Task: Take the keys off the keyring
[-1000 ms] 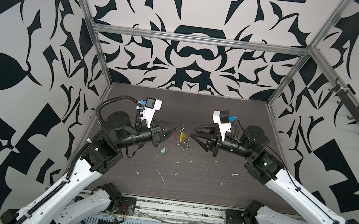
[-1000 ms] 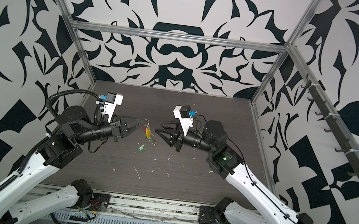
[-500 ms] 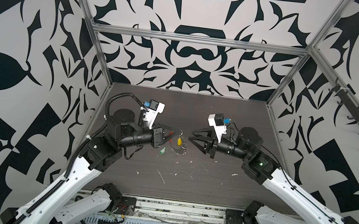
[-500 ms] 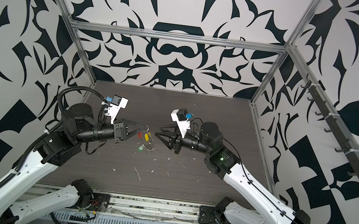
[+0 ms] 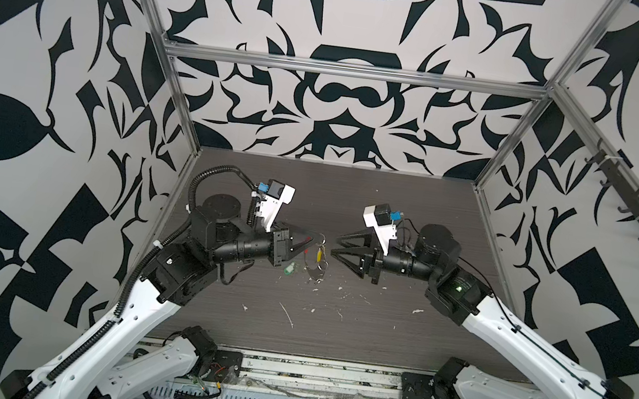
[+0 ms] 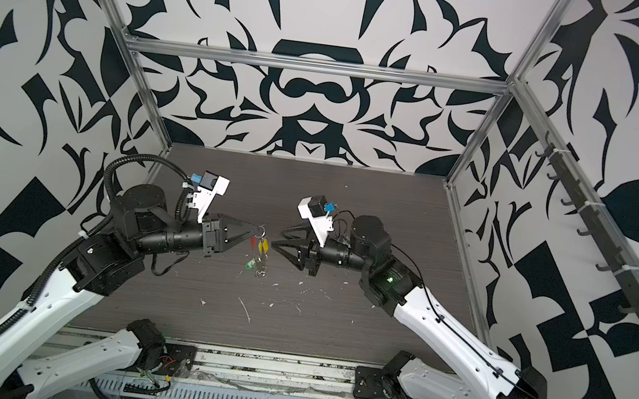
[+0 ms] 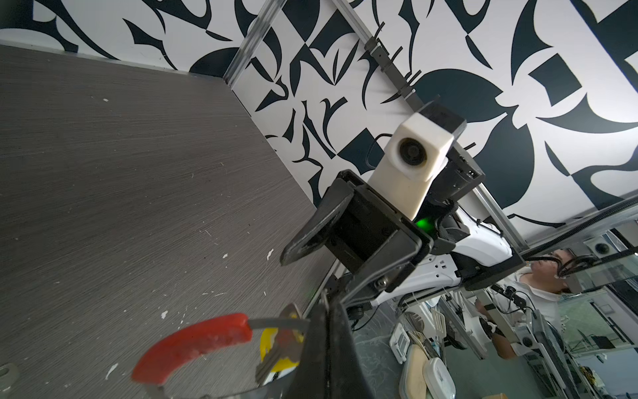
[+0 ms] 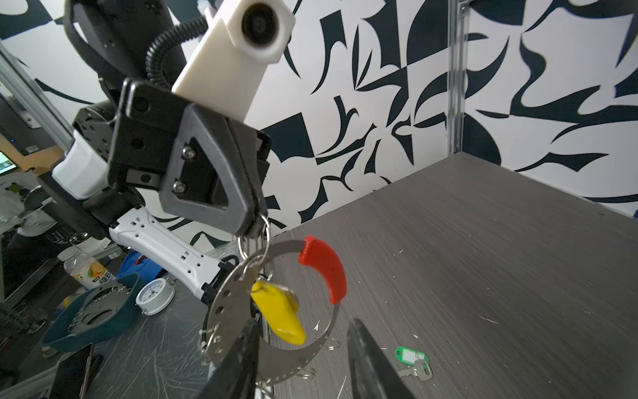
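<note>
Grey metal keyring dangling mid-frame from clenched left gripper, yellow key strung on. Green key flat on table just lower left of it; right gripper agape nearby.

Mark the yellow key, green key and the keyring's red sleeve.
yellow key (image 8: 276, 309), right wrist view, on its plastic head.
green key (image 8: 410, 355), right wrist view, on its tag-like head.
red sleeve (image 8: 324, 267), right wrist view, mid-arc.

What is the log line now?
left end effector shut on keyring; right end effector open; yellow key on keyring; green key on table
</note>
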`<move>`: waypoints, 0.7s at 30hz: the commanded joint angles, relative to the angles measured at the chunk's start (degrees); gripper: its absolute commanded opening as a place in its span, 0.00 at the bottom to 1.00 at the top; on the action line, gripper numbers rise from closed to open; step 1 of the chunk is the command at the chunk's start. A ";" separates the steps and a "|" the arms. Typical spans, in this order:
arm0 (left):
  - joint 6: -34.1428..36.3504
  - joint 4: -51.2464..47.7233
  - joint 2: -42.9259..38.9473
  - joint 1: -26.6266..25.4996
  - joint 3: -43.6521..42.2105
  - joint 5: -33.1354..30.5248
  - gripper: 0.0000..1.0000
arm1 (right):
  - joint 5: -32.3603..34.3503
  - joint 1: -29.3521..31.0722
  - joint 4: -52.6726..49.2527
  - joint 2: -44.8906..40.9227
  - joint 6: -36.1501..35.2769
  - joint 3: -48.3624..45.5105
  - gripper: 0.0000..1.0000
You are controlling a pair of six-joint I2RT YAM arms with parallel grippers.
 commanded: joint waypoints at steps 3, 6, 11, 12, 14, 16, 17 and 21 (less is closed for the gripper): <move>3.51 3.20 -1.57 -0.11 -0.88 2.21 0.00 | 0.77 4.54 -5.16 0.72 -6.85 3.71 0.47; 4.55 5.26 -2.14 -0.13 -2.15 4.37 0.00 | 4.20 6.52 -6.44 0.85 -9.14 4.05 0.47; 5.84 7.19 -3.48 -0.08 -4.02 6.18 0.00 | 8.02 7.78 -6.70 0.25 -10.76 3.77 0.48; 5.92 7.46 -3.57 -0.08 -4.30 6.40 0.00 | 9.28 7.95 -6.58 -0.05 -11.04 3.61 0.48; 5.92 7.60 -3.51 -0.10 -4.37 7.11 0.00 | 10.97 8.16 -6.19 -0.38 -11.22 3.49 0.48; 5.80 8.11 -3.42 -0.08 -4.63 8.36 0.00 | 13.10 8.11 -6.12 -0.55 -11.57 3.61 0.50; 5.75 8.35 -3.42 -0.08 -4.68 8.81 0.00 | 14.19 8.11 -6.11 -0.63 -11.66 3.62 0.51; 5.84 8.48 -3.60 -0.13 -5.28 9.51 0.00 | 13.84 8.15 -5.11 -0.90 -12.00 3.96 0.52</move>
